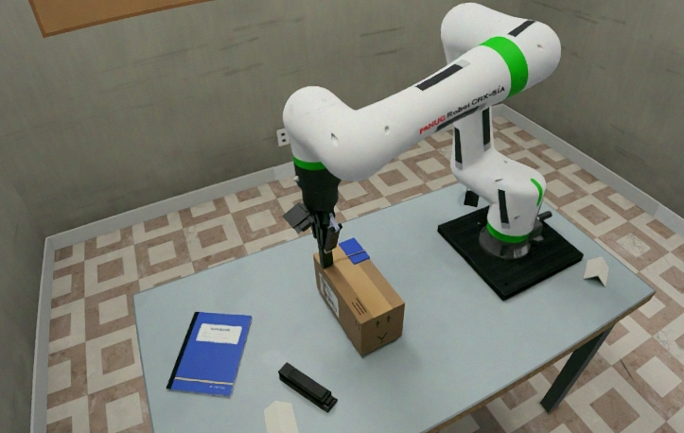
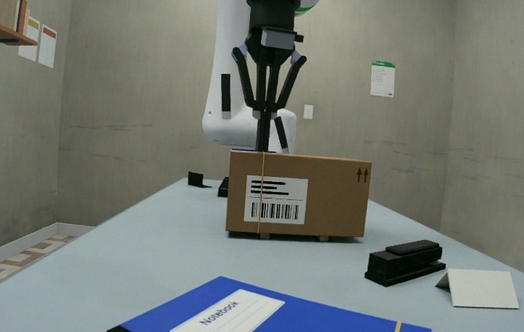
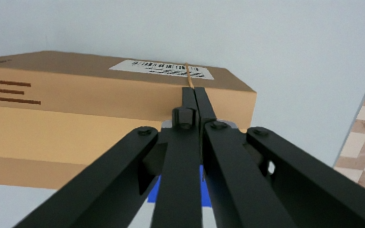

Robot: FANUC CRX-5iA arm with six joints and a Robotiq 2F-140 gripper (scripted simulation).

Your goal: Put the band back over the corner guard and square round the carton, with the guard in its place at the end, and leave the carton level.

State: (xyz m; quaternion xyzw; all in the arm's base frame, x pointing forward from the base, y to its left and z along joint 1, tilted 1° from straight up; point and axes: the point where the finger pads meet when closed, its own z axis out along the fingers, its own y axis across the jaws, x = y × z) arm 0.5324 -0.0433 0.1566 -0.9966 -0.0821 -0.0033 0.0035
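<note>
The brown carton (image 1: 359, 299) stands on the table and looks level, on small feet (image 2: 323, 238). A thin tan band (image 2: 260, 193) runs down its labelled side near the far end, slightly slanted. It also shows in the wrist view (image 3: 190, 76), reaching my fingertips. The blue corner guard (image 1: 354, 249) lies on the carton's top at the far end, beyond the band, and it shows under my fingers in the wrist view (image 3: 180, 192). My gripper (image 1: 326, 262) (image 2: 262, 149) points straight down at the carton's top edge, shut on the band there (image 3: 194, 94).
A blue notebook (image 1: 210, 353) lies front left. A black stapler (image 1: 306, 386) and a folded white card (image 1: 280, 417) sit near the front edge. Another white card (image 1: 597, 269) lies at the right, by the robot's black base plate (image 1: 510, 254). A small black bracket (image 2: 195, 179) stands behind the carton.
</note>
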